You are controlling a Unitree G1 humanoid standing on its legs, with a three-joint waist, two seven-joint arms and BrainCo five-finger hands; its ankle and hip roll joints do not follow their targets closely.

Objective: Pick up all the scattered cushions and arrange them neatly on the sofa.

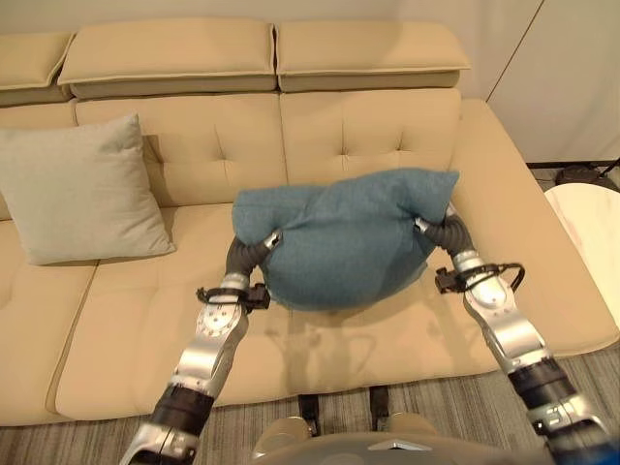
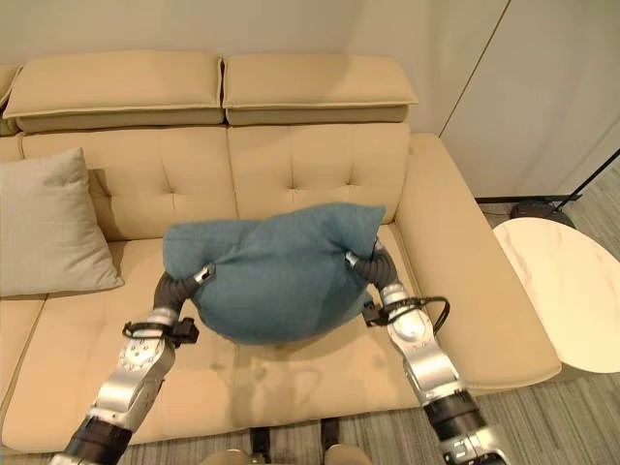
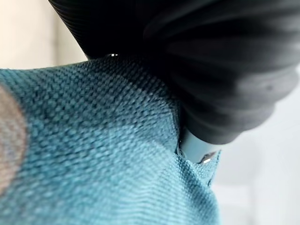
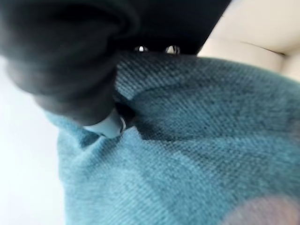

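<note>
Teal woven square cushion [image 1: 344,237] held mid-frame above beige tufted fabric sofa [image 1: 387,136] seat, gripped at opposite edges for level carry. Left hand [image 1: 254,250] and right hand [image 1: 438,229] fingers buried in fabric; both closed on the cushion. Pale grey cushion [image 1: 77,189] propped upright at left backrest, already placed.

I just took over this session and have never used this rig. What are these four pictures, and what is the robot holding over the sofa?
The two wide pictures come from the robot's head, looking down at a beige sofa. Its left hand and right hand press into the sides of a teal cushion, carrying it above the seat. The fingers are buried in the fabric. A grey cushion leans against the backrest on the left. A pale round table stands to the right. The close-ups are wrist cameras, looking along each hand at the teal cloth.
</note>
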